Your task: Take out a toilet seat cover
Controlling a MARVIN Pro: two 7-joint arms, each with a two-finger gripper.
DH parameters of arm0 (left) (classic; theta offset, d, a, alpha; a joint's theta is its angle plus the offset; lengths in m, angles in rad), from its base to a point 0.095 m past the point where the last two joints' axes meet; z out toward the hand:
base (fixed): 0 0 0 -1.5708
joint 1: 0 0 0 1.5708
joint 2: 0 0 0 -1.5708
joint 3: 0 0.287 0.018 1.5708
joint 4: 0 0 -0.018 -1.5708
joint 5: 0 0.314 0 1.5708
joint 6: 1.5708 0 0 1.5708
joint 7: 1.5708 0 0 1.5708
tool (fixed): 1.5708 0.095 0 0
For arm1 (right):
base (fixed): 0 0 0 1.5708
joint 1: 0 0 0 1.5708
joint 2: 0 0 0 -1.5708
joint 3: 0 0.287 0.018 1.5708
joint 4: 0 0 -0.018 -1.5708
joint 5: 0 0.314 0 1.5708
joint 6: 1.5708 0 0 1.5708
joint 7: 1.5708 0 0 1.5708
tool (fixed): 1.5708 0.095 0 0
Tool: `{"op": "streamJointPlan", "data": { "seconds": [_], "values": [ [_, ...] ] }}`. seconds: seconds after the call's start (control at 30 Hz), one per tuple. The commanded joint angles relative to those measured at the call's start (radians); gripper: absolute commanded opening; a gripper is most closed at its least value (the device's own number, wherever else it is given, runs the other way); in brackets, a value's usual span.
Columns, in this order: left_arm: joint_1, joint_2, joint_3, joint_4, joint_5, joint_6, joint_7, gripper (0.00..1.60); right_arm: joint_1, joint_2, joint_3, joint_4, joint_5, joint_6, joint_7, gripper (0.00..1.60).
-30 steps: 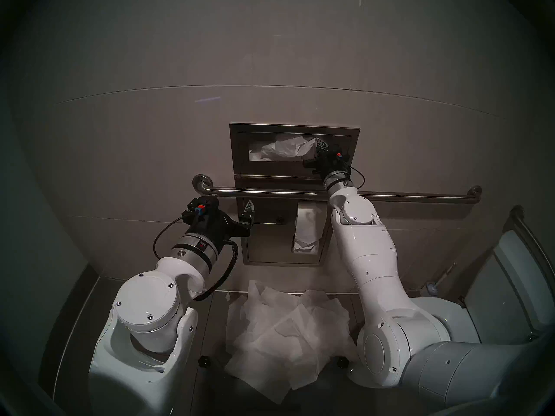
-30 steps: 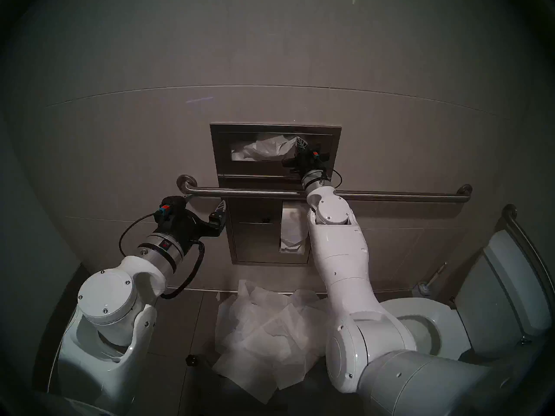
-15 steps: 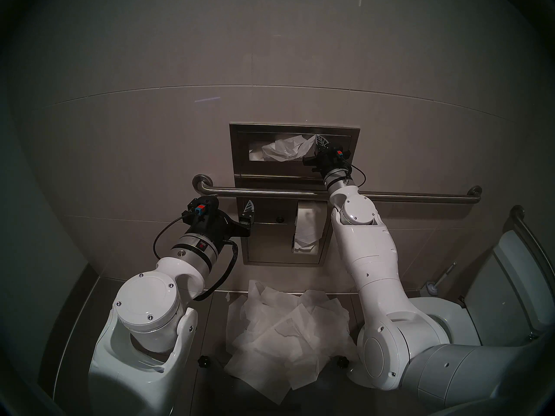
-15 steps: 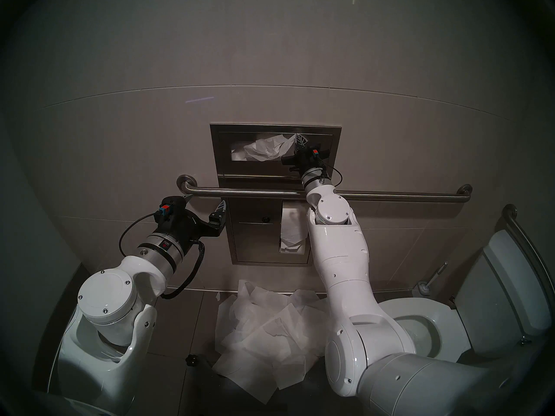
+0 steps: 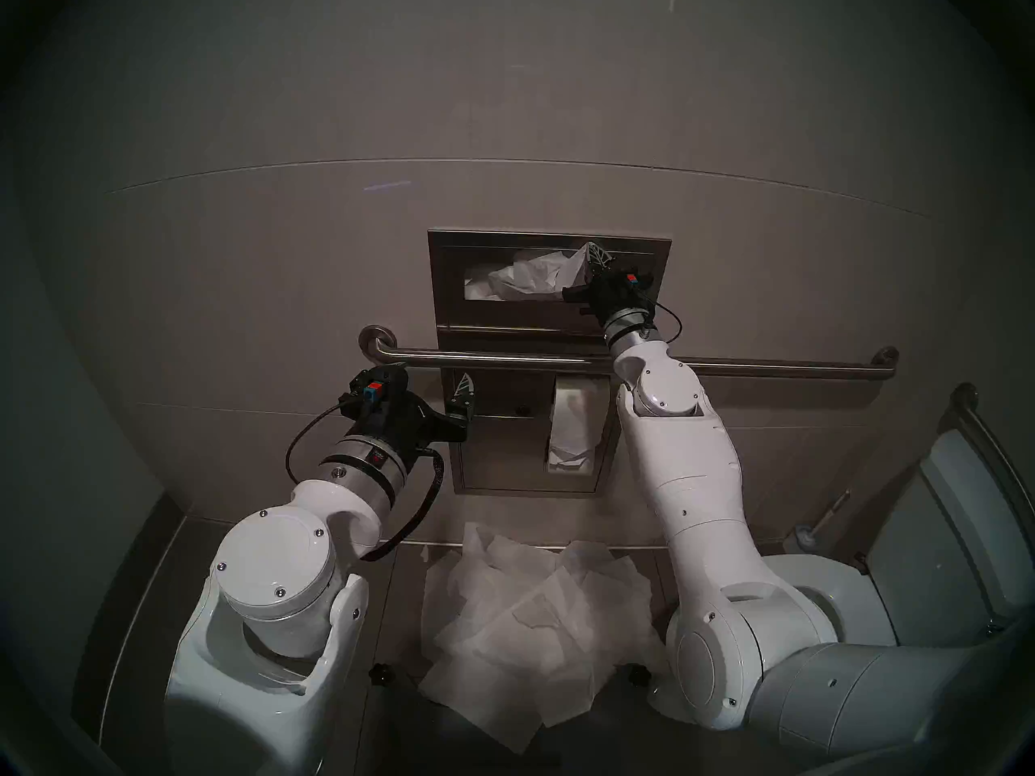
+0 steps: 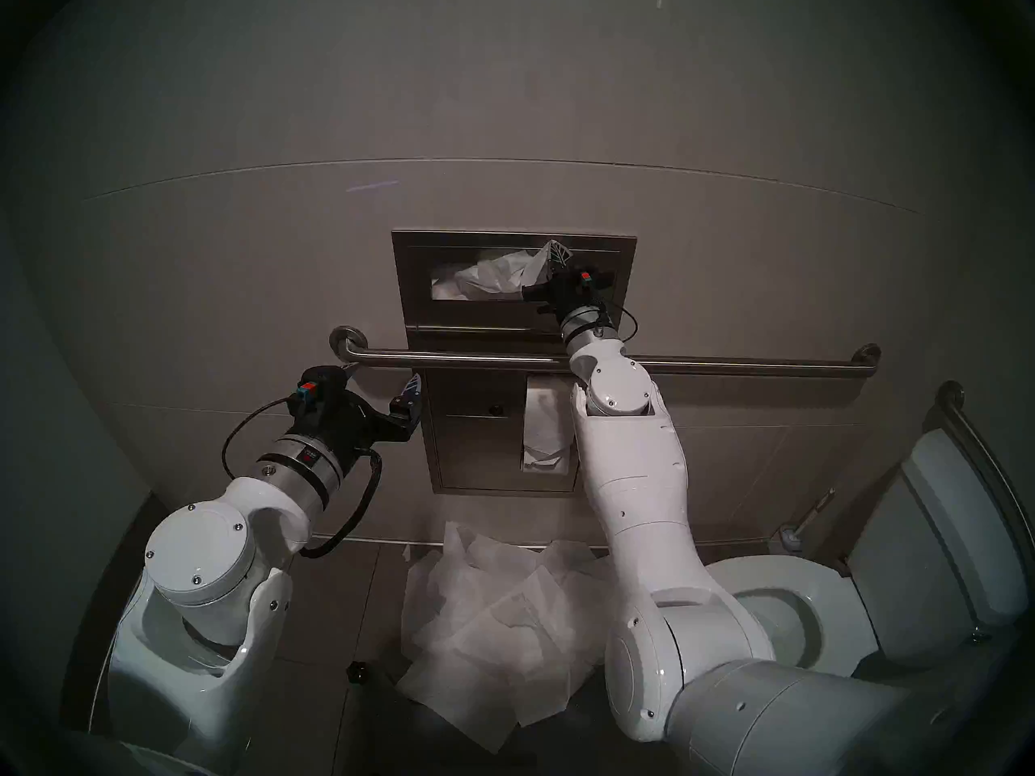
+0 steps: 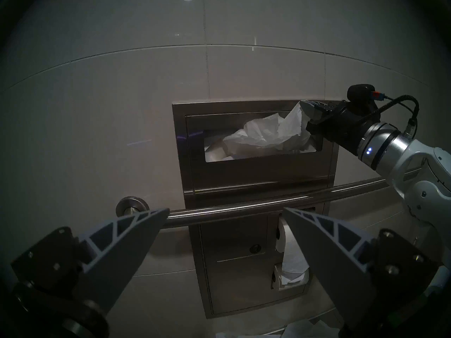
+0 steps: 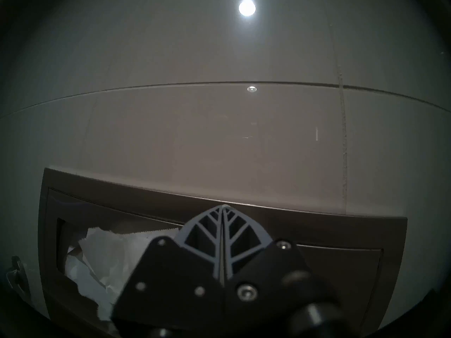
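Bulging out of the slot of the steel wall dispenser (image 5: 448, 287), the toilet seat cover (image 5: 532, 273) is a thin white tissue sheet — crumpled, creased, faintly translucent, with a peak drawn up to its right end. That peak runs into the right gripper (image 5: 595, 254), whose two ribbed fingers (image 8: 207, 230) are pressed flat together at the slot's upper right corner, pinching the paper's edge. Most of the sheet sits inside the opening. The left gripper (image 7: 225, 212) hangs near the grab bar (image 5: 504, 359) with its jaws spread wide and nothing between them. Below, a heap of similar sheets (image 5: 532, 618) lies on the floor — beside the toilet (image 6: 806, 607).
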Motion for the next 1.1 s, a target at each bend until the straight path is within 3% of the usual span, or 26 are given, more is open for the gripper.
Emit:
{"op": "streamJointPlan", "data": {
  "seconds": [0.0,0.67,0.93,1.07],
  "values": [
    [-0.018,-0.002,0.0,-0.036,0.001,-0.015,0.0,1.6,0.036,-0.001,0.0,-0.052,0.003,-0.007,0.001,0.0],
    [-0.018,0.001,0.001,-0.036,-0.001,-0.016,0.003,1.6,0.021,-0.003,-0.006,-0.059,0.011,-0.001,0.01,0.0],
    [-0.13,0.056,0.007,0.02,0.029,-0.09,-0.043,1.6,0.022,-0.002,-0.007,-0.056,0.014,-0.003,0.012,0.0],
    [-0.146,0.061,-0.001,0.034,0.039,-0.11,-0.066,1.6,0.023,-0.002,-0.007,-0.055,0.015,-0.003,0.012,0.0]
  ]
}}
